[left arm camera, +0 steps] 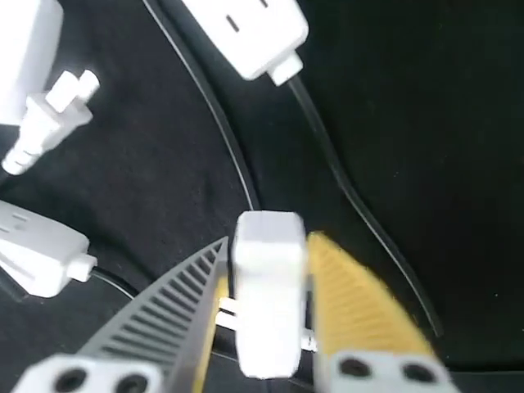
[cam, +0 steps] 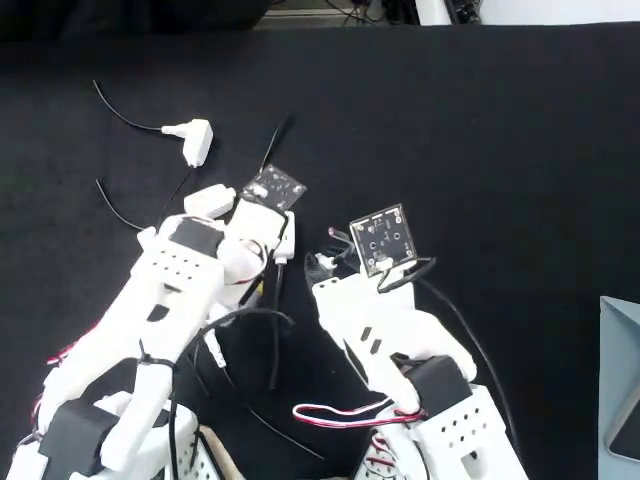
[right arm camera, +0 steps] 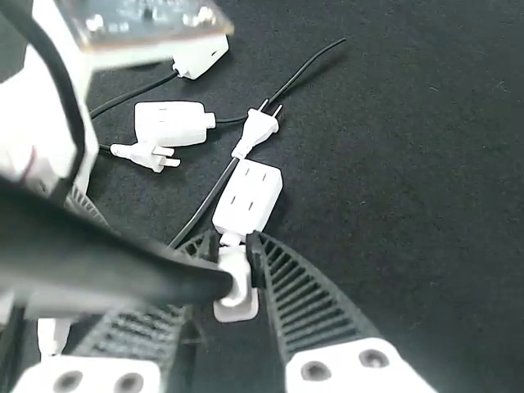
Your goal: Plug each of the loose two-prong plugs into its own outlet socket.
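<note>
Left wrist view: the left hand (left arm camera: 268, 243) is opening around a white block (left arm camera: 266, 315) above the black tabletop (left arm camera: 426, 123), with a loose two-prong plug (left arm camera: 51, 113) lying nearby. The right hand (right arm camera: 232, 240) pinches a small white piece (right arm camera: 236, 295) that touches an outlet socket (right arm camera: 248, 195) on the tabletop.

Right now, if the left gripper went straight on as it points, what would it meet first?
Probably the thin black cord just ahead of the white block in the left gripper, then the white outlet socket. Height is unclear; it may pass above.
</note>
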Controlling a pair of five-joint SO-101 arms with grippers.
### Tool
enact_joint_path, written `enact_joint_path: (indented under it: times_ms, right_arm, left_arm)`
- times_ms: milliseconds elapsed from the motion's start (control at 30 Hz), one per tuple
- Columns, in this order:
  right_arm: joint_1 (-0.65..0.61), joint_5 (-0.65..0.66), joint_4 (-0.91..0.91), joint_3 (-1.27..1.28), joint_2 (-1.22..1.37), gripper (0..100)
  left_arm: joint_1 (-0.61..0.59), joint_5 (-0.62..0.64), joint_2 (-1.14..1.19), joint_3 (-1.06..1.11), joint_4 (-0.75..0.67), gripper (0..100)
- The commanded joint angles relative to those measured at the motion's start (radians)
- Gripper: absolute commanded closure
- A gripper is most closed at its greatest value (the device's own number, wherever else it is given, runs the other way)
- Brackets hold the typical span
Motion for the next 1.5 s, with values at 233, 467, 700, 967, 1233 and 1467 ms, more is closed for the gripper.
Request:
enact_joint_path:
  times_ms: [233,467,700,967,1233,1467]
  right_arm:
    - [0.009,0.006,0.003,-0.015,-0.010,98.4]
    - [0.009,0.006,0.003,-0.015,-0.010,98.4]
    - [0.009,0.006,0.003,-0.015,-0.010,98.4]
    - [0.009,0.006,0.003,-0.015,-0.010,98.4]
    - [0.008,0.006,0.003,-0.015,-0.010,98.4]
    - [0.008,0.006,0.003,-0.015,-0.010,98.4]
  left_arm:
    - [-0.150,-0.094,-0.018,-0.039,-0.020,67]
    - [-0.162,-0.117,-0.018,-0.039,0.031,67]
    - [-0.099,-0.115,-0.046,-0.004,0.054,67]
    - [-0.225,-0.147,-0.041,0.142,-0.149,67]
    - [-0.298,-0.173,-0.049,0.153,-0.167,67]
    - [-0.302,-0.147,-0.055,0.122,-0.149,67]
